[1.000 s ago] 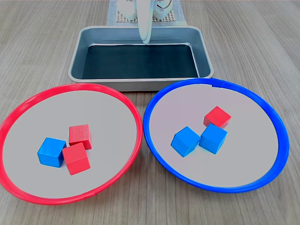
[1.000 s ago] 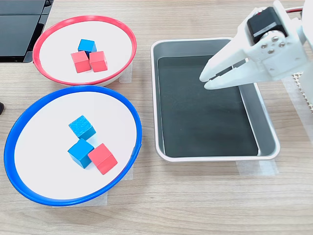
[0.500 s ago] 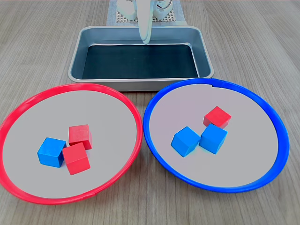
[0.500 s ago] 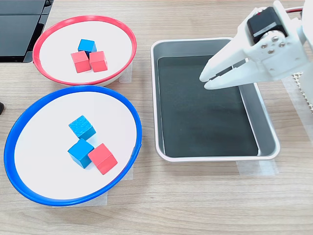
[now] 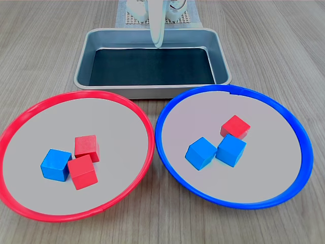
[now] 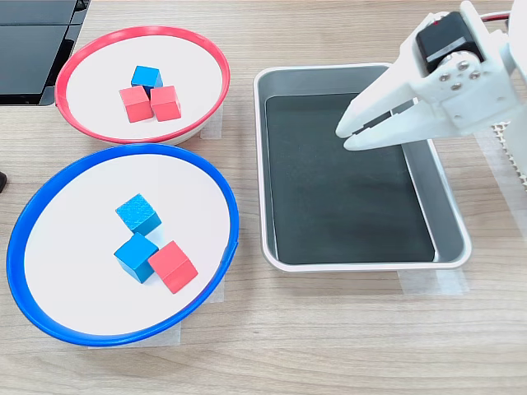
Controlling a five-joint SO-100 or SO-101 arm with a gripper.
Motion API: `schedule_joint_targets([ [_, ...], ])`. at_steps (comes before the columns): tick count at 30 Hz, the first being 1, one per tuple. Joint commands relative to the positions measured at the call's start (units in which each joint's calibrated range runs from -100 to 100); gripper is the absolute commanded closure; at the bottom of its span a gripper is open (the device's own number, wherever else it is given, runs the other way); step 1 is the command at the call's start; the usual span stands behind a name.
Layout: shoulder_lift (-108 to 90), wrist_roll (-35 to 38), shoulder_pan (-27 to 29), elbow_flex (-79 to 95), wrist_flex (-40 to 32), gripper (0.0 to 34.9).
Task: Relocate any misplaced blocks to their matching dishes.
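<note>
Over the metal tray [image 6: 449,216]: white gripper [image 6: 343,134], nearly closed, empty.
Red-rimmed dish [image 5: 133,109]: stray blue cube [image 5: 55,164].
Blue-rimmed dish [image 5: 167,108]: stray red cube [image 5: 235,126].
Handling: likely light, rigid, matte; pinch free opposite faces.

Below the white, smooth plastic gripper [image 6: 346,136] sits a brushed grey metal tray [image 6: 449,230] with a dark matt floor. The table [image 6: 329,329] is pale wood-grain; the dishes' rims look glossy, the cubes matt.
</note>
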Motion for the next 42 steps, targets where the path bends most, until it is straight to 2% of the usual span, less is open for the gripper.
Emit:
schedule_joint_targets([
  [1, -0.2, 0.2, -0.1, -0.2, 0.1, 34.6],
  [4, -0.2, 0.2, -0.1, -0.2, 0.1, 34.4],
  [6, -0.2, 0.2, -0.1, -0.2, 0.1, 33.0],
  [8, -0.2, 0.2, -0.1, -0.2, 0.1, 34.6],
  [17, 3.2, 2.8, -0.9, -2.2, -1.2, 34.6],
  [21, 15.6, 6.8, -0.9, -12.7, -3.2, 34.6],
  [30, 50.1, 16.6, -1.3, -45.5, -2.5, 34.6],
  [32, 60.9, 18.3, -2.0, -58.4, 1.8, 34.6],
  [38, 79.9, 20.5, -4.0, -82.4, 12.4, 34.2],
  [42, 93.4, 21.4, -5.2, -100.4, 20.5, 30.9],
])
